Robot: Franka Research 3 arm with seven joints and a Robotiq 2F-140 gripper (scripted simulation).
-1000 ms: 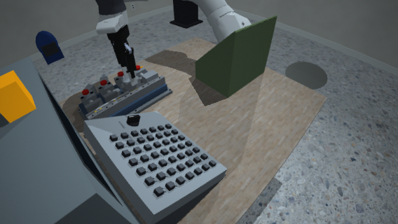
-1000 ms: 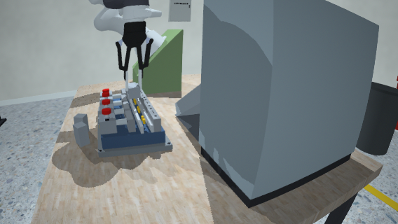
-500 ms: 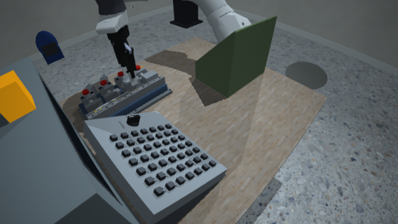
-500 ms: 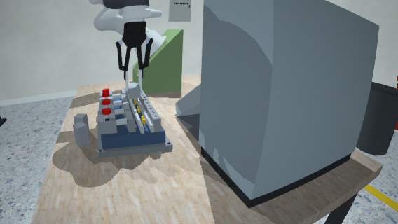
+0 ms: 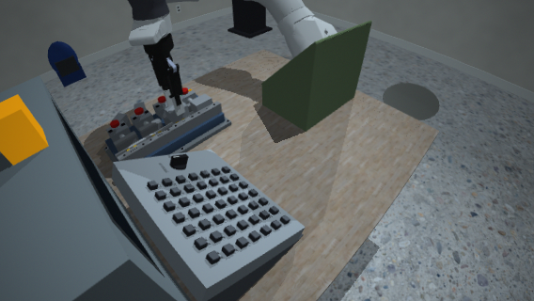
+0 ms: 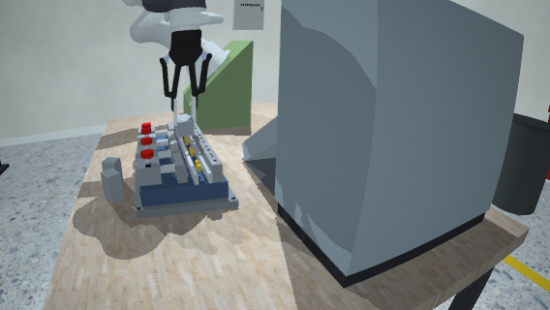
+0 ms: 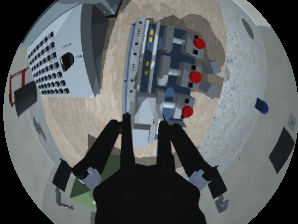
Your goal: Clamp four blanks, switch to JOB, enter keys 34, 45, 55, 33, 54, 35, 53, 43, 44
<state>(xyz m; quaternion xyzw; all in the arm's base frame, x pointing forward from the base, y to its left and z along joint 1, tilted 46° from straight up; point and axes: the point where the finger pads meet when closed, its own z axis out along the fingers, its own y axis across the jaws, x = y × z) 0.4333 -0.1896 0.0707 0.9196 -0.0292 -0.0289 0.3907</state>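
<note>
Matt Metal Look, Wood Grain Below

Beneath the gripper [image 5: 177, 101] [image 6: 185, 108] [image 7: 145, 120], the vise bank [image 5: 188, 126] [image 6: 184, 194] [image 7: 131, 75] is showing smooth, metal-like grey and blue. The table [image 5: 301, 179] [image 6: 232, 262] [image 7: 111, 75] under it is displaying wood grain; beyond, the floor [image 5: 470, 221] [image 6: 29, 218] [image 7: 245, 65] is looking like speckled stone.

Top view dim; exterior brighter, dark soft-edged shadows on the desk [image 5: 376, 155] [image 6: 169, 271] around the vise block [image 5: 188, 136] [image 6: 184, 194]; wrist view bends fisheye-like, edges black.
</note>
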